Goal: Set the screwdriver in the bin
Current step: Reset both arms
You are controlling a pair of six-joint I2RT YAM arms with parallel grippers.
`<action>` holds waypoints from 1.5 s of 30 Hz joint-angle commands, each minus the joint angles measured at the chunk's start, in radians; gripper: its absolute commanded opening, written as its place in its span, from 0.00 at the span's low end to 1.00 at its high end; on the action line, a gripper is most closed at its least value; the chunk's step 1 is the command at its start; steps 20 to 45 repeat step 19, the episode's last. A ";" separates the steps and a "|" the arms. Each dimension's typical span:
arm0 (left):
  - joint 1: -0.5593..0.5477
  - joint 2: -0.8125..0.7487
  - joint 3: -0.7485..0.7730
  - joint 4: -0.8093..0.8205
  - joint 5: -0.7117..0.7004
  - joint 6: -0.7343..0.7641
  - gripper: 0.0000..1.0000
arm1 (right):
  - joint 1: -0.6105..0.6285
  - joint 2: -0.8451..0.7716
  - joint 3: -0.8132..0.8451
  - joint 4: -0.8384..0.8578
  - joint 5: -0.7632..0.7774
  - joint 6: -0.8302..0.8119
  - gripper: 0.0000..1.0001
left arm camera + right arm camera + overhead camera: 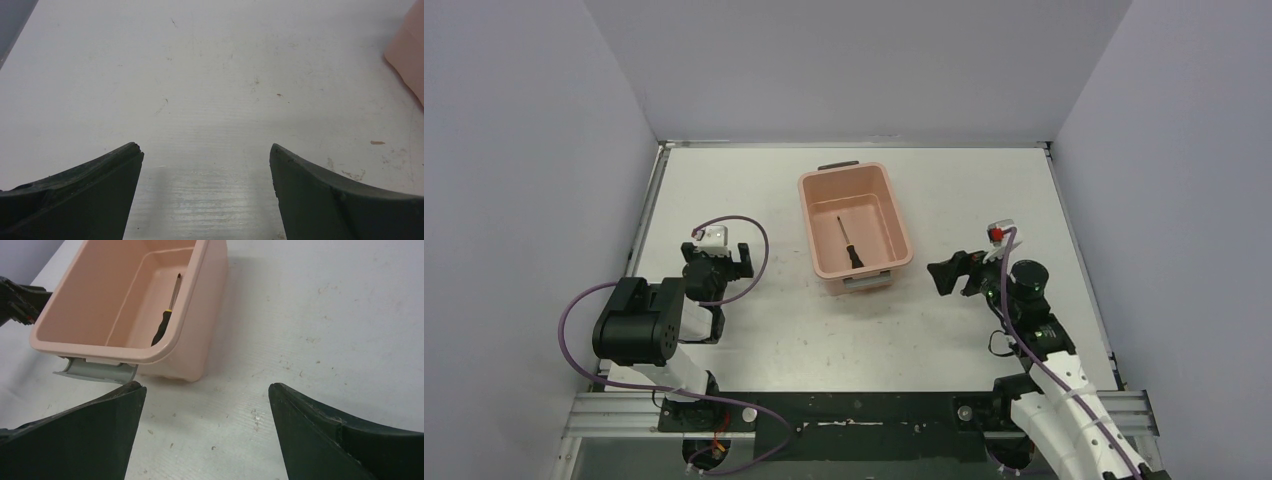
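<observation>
The salmon-pink bin (pixel 824 270) stands in the middle of the table, its dark handle at the far end and its pale handle at the near end. The screwdriver (pixel 848 245) lies on the bin's floor, black handle toward the near end. It also shows in the right wrist view (pixel 166 320) inside the bin (pixel 192 345). My right gripper (pixel 944 274) is open and empty, just right of the bin's near corner; in its own view (pixel 206 390) only bare table lies between the fingers. My left gripper (pixel 716 252) is open and empty over bare table, left of the bin, as its own view (pixel 206 152) shows.
The bin's corner (pixel 407 55) shows at the right edge of the left wrist view. Grey walls enclose the table on three sides. Purple cables (pixel 754 250) loop beside the left arm. The left gripper's dark fingers (pixel 15 300) show beyond the bin in the right wrist view.
</observation>
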 commanded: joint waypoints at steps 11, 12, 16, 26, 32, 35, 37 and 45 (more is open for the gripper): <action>-0.005 -0.012 0.023 0.027 -0.013 -0.002 0.97 | 0.002 -0.169 0.006 -0.084 0.309 0.026 1.00; -0.005 -0.012 0.023 0.028 -0.012 -0.002 0.97 | 0.002 -0.167 0.007 -0.086 0.318 0.029 1.00; -0.005 -0.012 0.023 0.027 -0.012 -0.002 0.97 | 0.002 -0.151 0.004 -0.087 0.308 0.022 1.00; -0.005 -0.011 0.023 0.028 -0.012 -0.003 0.97 | 0.002 -0.137 0.000 -0.082 0.295 0.015 1.00; -0.005 -0.011 0.023 0.028 -0.012 -0.003 0.97 | 0.002 -0.137 0.000 -0.082 0.295 0.015 1.00; -0.005 -0.011 0.023 0.028 -0.012 -0.003 0.97 | 0.002 -0.137 0.000 -0.082 0.295 0.015 1.00; -0.005 -0.011 0.023 0.028 -0.012 -0.003 0.97 | 0.002 -0.137 0.000 -0.082 0.295 0.015 1.00; -0.005 -0.011 0.023 0.028 -0.012 -0.003 0.97 | 0.002 -0.137 0.000 -0.082 0.295 0.015 1.00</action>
